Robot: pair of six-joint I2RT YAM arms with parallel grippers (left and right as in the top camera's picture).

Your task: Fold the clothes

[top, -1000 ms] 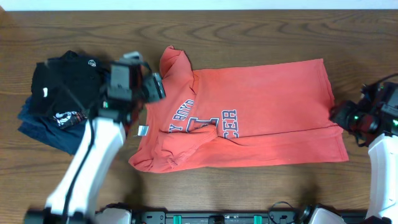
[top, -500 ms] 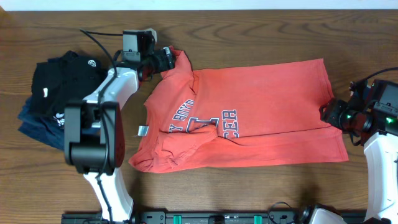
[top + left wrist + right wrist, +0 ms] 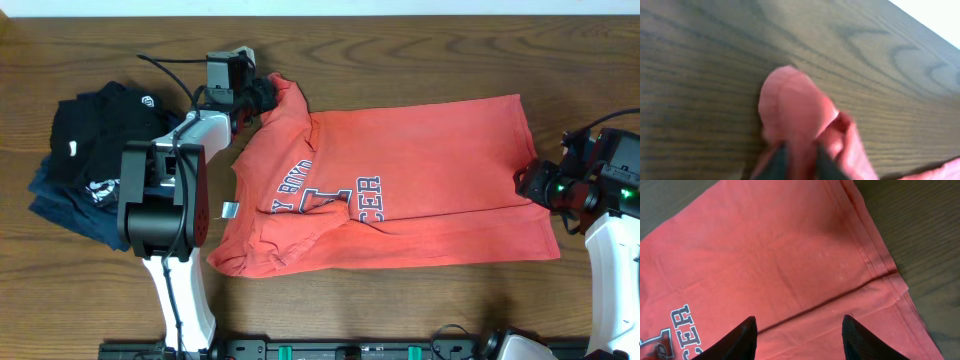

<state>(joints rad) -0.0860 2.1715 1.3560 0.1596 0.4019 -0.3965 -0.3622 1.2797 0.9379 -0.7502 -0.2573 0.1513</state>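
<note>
Since the shirt (image 3: 420, 170) is soft and limp, spread across the table (image 3: 400, 310), I'd take it by its edges: left gripper (image 3: 797, 159) pinches a sleeve (image 3: 790, 105), right gripper (image 3: 797, 322) hangs half open above the hem (image 3: 875, 265).

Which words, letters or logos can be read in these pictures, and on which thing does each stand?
"CER": dark, white-outlined letters on the red T-shirt, clearest in the right wrist view.
"I": large block letter beside it on the chest.
Arched line of words above these: partly folded under, its end reads roughly "Y BOYD".
Logos on the black garment: too small to read.
The white tag: too small to read.
</note>
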